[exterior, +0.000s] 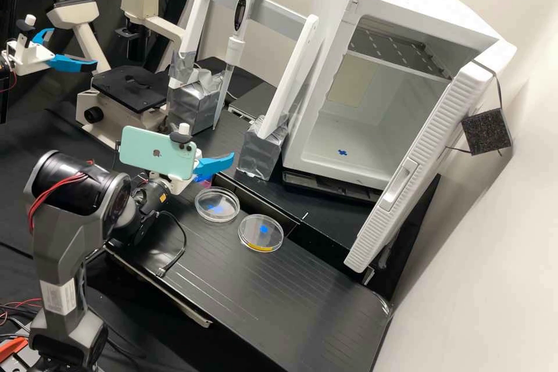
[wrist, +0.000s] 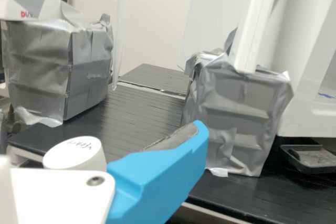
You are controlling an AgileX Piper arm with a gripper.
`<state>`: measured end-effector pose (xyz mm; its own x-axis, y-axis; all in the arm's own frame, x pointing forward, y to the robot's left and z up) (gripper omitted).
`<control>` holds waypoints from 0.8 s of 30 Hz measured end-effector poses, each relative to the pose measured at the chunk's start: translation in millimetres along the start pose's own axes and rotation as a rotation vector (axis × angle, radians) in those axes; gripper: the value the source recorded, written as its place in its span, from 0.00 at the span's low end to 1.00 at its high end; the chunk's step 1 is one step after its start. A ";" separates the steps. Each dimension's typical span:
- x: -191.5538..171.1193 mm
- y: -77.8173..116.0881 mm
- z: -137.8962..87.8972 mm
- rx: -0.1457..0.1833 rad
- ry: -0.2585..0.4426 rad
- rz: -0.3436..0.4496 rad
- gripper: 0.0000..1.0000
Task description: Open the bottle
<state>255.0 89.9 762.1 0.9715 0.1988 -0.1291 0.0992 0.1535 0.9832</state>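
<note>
Apparently, your bottle [wrist: 96,157] is just beside the gripper [exterior: 226,160]; you cannot tell whether it is clamped. Expect a light, stiff, possibly slippery body; you should grasp the white cap [wrist: 72,150] around its side.

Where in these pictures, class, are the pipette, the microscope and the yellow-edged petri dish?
Pipette [exterior: 234,49]: high view, on its white lower sleeve.
Microscope [exterior: 131,91]: high view, on its flat black stage.
Yellow-edged petri dish [exterior: 258,248]: high view, on the yellow strip at its rim.
</note>
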 end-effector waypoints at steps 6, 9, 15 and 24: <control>2.8 -3.5 2.6 0.001 -0.013 -0.010 0.00; 3.7 -4.5 3.3 0.000 -0.016 -0.013 0.00; 4.1 -4.2 3.0 0.000 -0.015 -0.011 0.00; 4.1 -4.2 3.0 0.000 -0.015 -0.011 0.00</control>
<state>259.2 87.2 757.8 0.9733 0.1830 -0.1384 0.1104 0.1552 0.9817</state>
